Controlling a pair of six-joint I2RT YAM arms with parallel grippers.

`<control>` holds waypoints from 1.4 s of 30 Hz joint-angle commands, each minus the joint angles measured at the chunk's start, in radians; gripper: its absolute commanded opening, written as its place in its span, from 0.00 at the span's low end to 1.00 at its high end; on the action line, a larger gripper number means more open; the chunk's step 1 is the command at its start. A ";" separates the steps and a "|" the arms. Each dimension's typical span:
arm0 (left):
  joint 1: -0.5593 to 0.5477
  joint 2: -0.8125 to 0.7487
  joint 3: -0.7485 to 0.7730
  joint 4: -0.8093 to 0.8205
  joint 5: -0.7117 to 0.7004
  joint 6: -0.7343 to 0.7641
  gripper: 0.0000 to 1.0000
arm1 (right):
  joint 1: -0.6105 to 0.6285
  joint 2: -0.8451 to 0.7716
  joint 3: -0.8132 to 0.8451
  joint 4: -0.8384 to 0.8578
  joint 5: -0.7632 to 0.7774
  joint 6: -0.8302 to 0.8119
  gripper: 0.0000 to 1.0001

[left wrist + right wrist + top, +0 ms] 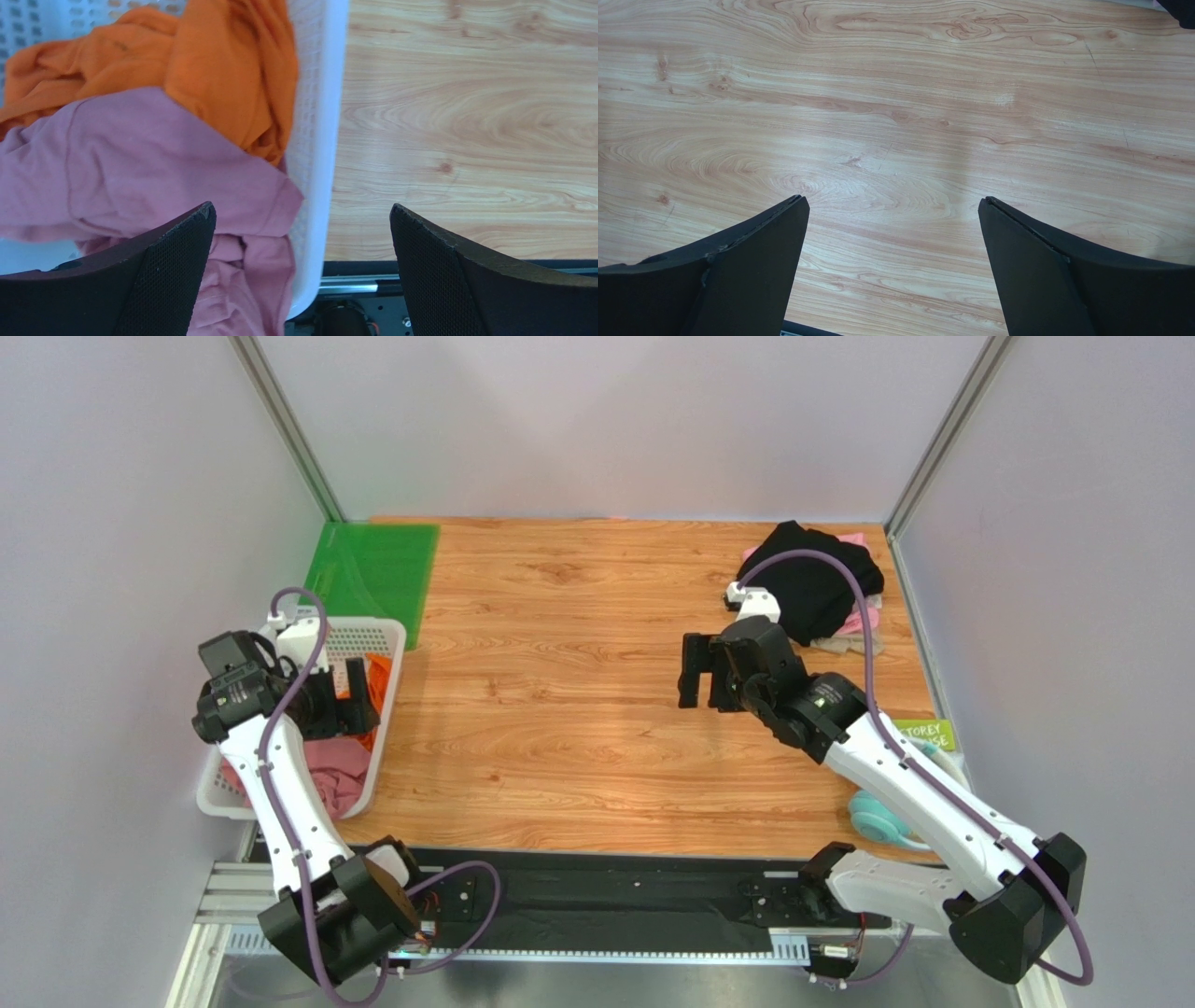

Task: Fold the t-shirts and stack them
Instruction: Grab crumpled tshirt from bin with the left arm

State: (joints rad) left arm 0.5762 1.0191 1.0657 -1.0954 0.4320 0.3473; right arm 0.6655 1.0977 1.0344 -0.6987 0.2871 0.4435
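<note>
A dusty-rose t-shirt [133,161] and an orange t-shirt [217,63] lie crumpled in the white mesh basket [319,126] at the table's left edge. In the top view the rose shirt [334,770] shows below the orange one [379,679]. My left gripper [351,693] hangs open over the basket's right rim [302,210], holding nothing. A black t-shirt [814,581] lies folded at the far right on top of a pale pink one [852,542]. My right gripper [699,672] stands open above bare wood [892,203], left of the black shirt.
A green sheet [368,567] lies at the far left corner. A teal object [881,819] and a green card [926,735] sit at the right edge. Grey walls close in on three sides. A black strip [589,889] runs along the near edge.
</note>
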 commanded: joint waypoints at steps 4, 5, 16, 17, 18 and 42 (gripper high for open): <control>0.077 -0.039 0.007 -0.012 -0.097 0.211 0.98 | 0.005 -0.007 -0.007 -0.015 0.029 -0.009 0.95; 0.077 -0.059 -0.021 -0.009 -0.120 0.237 0.98 | 0.005 0.002 -0.004 -0.021 0.030 -0.008 0.95; 0.144 -0.174 -0.142 -0.055 -0.177 0.371 0.96 | 0.005 0.037 -0.014 -0.030 0.017 0.017 0.95; 0.161 -0.159 -0.147 -0.047 -0.170 0.380 0.95 | 0.005 0.036 -0.019 -0.031 0.018 0.018 0.95; 0.180 -0.122 -0.154 -0.041 -0.165 0.383 0.94 | 0.003 0.034 -0.020 -0.032 0.018 0.017 0.95; 0.261 -0.053 -0.207 -0.069 -0.078 0.415 0.32 | 0.005 0.008 -0.034 -0.030 0.026 0.029 0.91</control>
State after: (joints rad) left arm 0.8295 0.9787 0.8421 -1.1408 0.3099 0.7467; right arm 0.6655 1.1259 0.9951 -0.7437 0.3054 0.4595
